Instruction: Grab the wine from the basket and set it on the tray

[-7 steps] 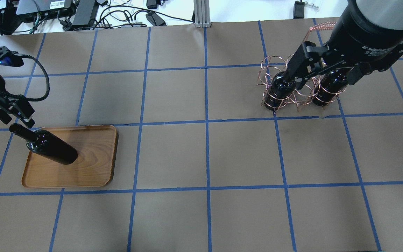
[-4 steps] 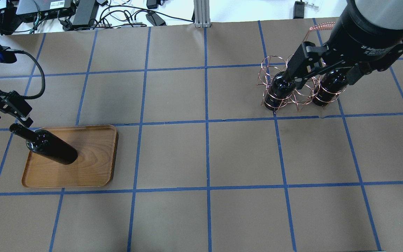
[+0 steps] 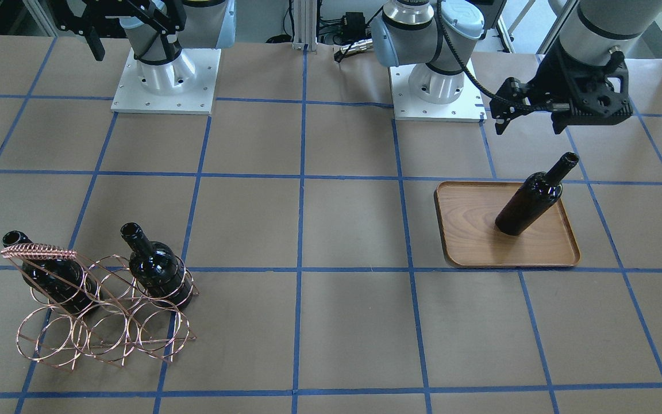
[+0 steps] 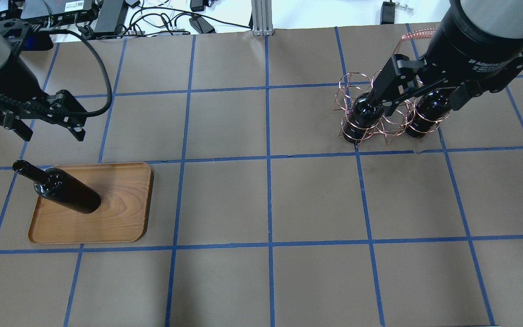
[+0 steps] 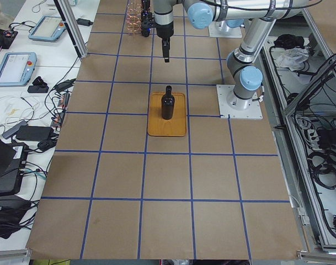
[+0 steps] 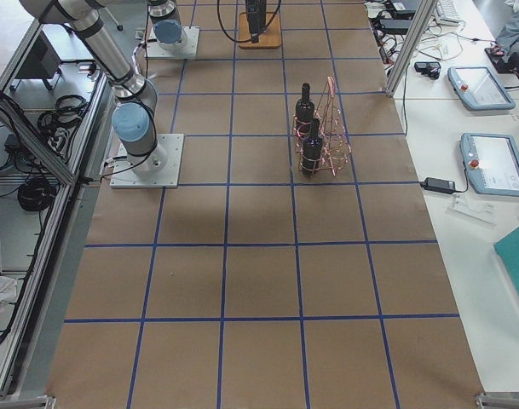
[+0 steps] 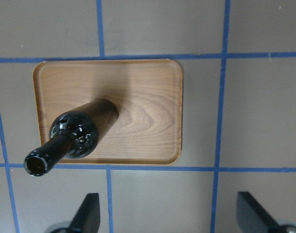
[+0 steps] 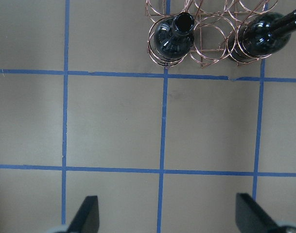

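Observation:
One wine bottle (image 4: pixel 68 195) stands upright on the wooden tray (image 4: pixel 120 204) at the table's left. My left gripper (image 4: pixel 52 134) is open and empty, and hovers above and beyond the bottle's mouth. In the left wrist view the bottle (image 7: pixel 82 131) and tray (image 7: pixel 148 97) lie below the open gripper (image 7: pixel 167 218). The copper wire basket (image 4: pixel 393 127) at the far right holds two more bottles (image 4: pixel 363 118) (image 4: pixel 427 113) upright. My right gripper (image 8: pixel 167 218) is open and empty, high above the table on the near side of the basket (image 8: pixel 208 29).
Brown paper with blue tape lines covers the table. Both arm bases (image 3: pixel 164 75) (image 3: pixel 437 86) are bolted at the robot's edge. Cables and power supplies (image 4: pixel 107 18) lie beyond the far edge. Tablets (image 6: pixel 485 166) lie on a side bench.
My left gripper has risen and moved away from the bottle's neck, toward the far side and a little right. The bottle stays on the tray. The right arm has not moved.

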